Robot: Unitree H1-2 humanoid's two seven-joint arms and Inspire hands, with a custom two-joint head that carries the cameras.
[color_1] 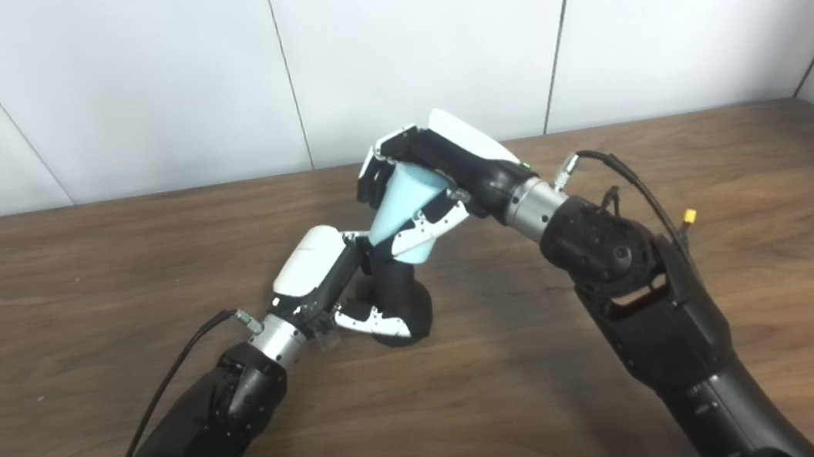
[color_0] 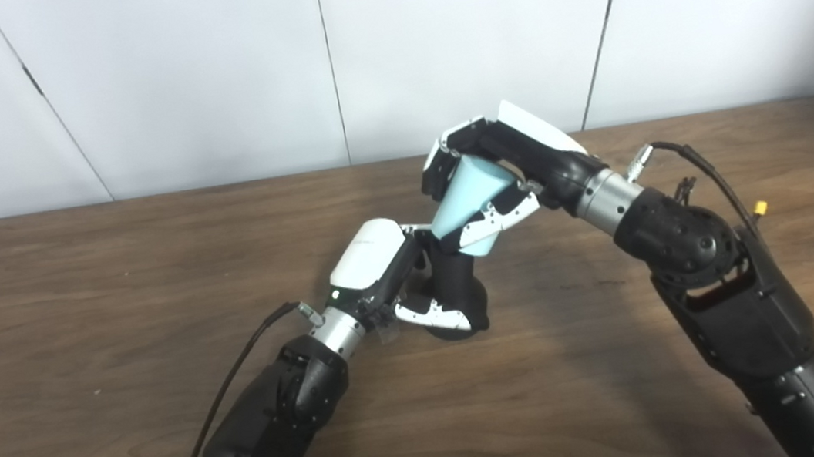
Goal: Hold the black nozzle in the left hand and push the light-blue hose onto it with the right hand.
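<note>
Near mid-table the left hand (color_0: 413, 278) grips the nozzle (color_0: 458, 284), standing on the table (color_0: 74, 300); the right hand (color_0: 497, 171), wrapped round the hose (color_0: 467, 202), bears down along its tilted axis from the far-right side.

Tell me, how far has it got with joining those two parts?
Both are held: the left hand grips the black nozzle, the right hand the light-blue hose. The hose's lower end meets the nozzle's top. Whether it is fully pushed on, I cannot tell.
</note>
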